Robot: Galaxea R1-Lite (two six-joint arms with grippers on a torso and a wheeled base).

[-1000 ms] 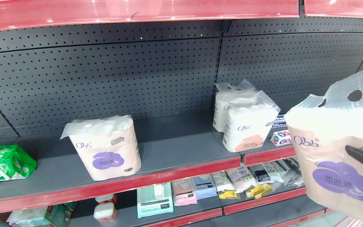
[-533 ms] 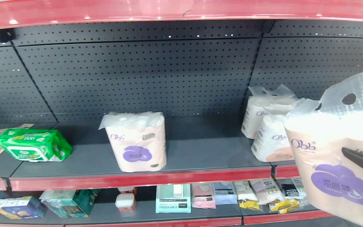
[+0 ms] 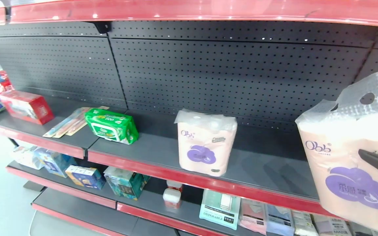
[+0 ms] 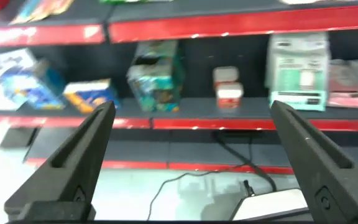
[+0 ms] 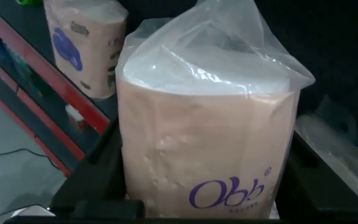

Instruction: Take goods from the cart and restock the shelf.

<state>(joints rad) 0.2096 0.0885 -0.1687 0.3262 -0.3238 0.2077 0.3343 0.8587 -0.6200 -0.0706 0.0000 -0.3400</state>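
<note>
pack [image 3: 346,157] sits clamped in your right gripper [image 5: 207,186]; second pack [image 3: 206,142] stands on shelf [image 3: 267,167] to that gripper's left. your left gripper [image 4: 191,155] hangs open.

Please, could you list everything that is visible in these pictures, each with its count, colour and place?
standing tissue pack: one, pink and purple, upright on the middle shelf
held tissue pack: one, same colours, in front of the shelf at right
wipes pack: one, green, left of the standing pack
toothbrush packs: count unclear, pale, beside the wipes
red box: one, far left
boxes: several, blue, yellow, green, lower shelf
jars: two, white and red, lower shelf
flat packs: several, pale colours, lower shelf
left gripper: open, empty
right gripper: shut on the held pack
</note>
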